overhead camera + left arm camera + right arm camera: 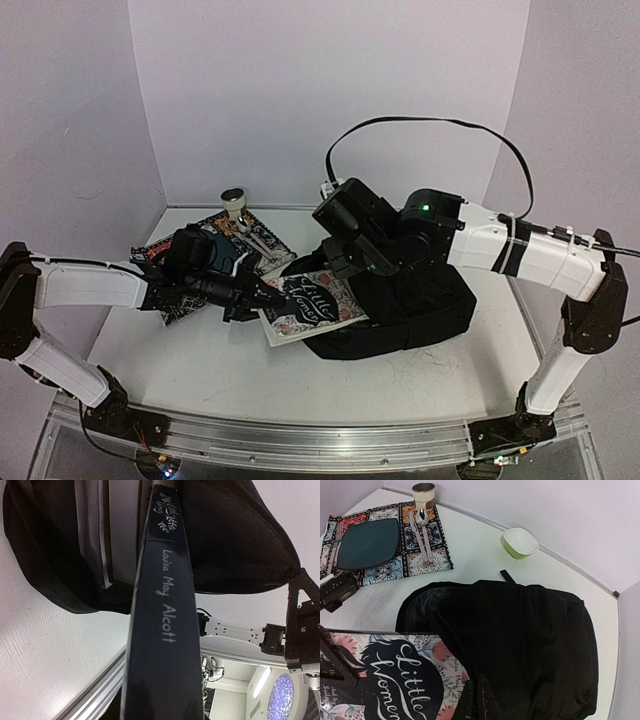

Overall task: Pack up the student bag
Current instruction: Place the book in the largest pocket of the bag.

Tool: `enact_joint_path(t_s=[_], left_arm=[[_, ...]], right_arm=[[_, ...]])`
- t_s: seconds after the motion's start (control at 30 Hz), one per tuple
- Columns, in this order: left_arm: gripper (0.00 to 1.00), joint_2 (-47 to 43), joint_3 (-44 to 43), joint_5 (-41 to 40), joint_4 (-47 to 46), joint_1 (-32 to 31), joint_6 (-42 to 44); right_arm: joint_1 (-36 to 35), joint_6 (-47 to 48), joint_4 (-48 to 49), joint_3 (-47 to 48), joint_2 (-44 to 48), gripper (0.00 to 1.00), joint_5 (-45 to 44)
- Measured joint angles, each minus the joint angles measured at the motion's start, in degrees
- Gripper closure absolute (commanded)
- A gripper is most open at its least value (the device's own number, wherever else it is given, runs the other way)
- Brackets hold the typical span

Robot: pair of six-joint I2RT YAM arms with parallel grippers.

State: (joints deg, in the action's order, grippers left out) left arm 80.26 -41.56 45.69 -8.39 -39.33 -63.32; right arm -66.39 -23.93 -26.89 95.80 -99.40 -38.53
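Table [200, 370]; black student bag [425, 300] unzipped; left claw [250, 300] grasping book [312, 305]; right claw [345, 262] clenched

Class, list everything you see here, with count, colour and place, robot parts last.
student bag: one, black, centre right, mouth open
book: one, dark floral cover, at bag's mouth
mat: one, multicoloured, back left
plate: one, dark teal, on mat
cup: one, cream, mat's far corner
spoon: one, silver, on mat beside plate
bowl: one, green, behind bag
table: one, white, underneath
left end effector: one, black, shut on book
right end effector: one, black, shut, apparently pinching bag
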Motion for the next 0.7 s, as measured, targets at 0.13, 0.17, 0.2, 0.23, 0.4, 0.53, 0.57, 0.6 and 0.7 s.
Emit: enact_joint_path(t_s=[0.13, 0.17, 0.2, 0.23, 0.4, 0.53, 0.57, 0.6, 0.7], left_arm=[[1.00, 2.10, -1.00, -0.93, -1.54, 0.00, -0.07], [1.00, 3.10, -1.85, -1.05, -1.89, 0.00, -0.08], [1.00, 4.01, -2.77, -1.08, -2.20, 0.00, -0.10], [1.00, 5.17, -3.93, -1.22, -2.64, 0.00, -0.14], [1.00, 10.10, -8.76, -1.77, -4.77, 0.00, -0.22], [1.00, 14.06, -12.73, -1.76, -5.59, -0.27, -0.19], [1.00, 14.95, -13.51, -1.76, -5.79, -0.45, -0.16], [1.00, 15.81, -14.21, -1.76, -5.91, -0.69, -0.13], [1.00, 18.57, -16.56, -1.81, -6.32, -1.93, -0.04]], right_arm=[[0.00, 0.34, 0.91, -1.05, 1.02, 1.00, 1.48], [0.03, 0.45, 1.39, -1.47, 1.34, 1.00, 2.00], [0.05, 0.63, 1.80, -1.89, 1.69, 1.00, 2.54], [0.11, 0.96, 2.34, -2.41, 2.14, 1.00, 3.21], [0.33, 3.29, 5.22, -4.98, 4.28, 1.00, 7.47], [0.42, 5.36, 6.57, -5.42, 4.69, 1.00, 11.31], [0.45, 5.87, 6.85, -5.45, 4.69, 1.00, 12.27], [0.49, 6.36, 7.12, -5.45, 4.69, 1.00, 13.19], [0.48, 7.77, 8.05, -5.45, 4.70, 1.00, 15.58]])
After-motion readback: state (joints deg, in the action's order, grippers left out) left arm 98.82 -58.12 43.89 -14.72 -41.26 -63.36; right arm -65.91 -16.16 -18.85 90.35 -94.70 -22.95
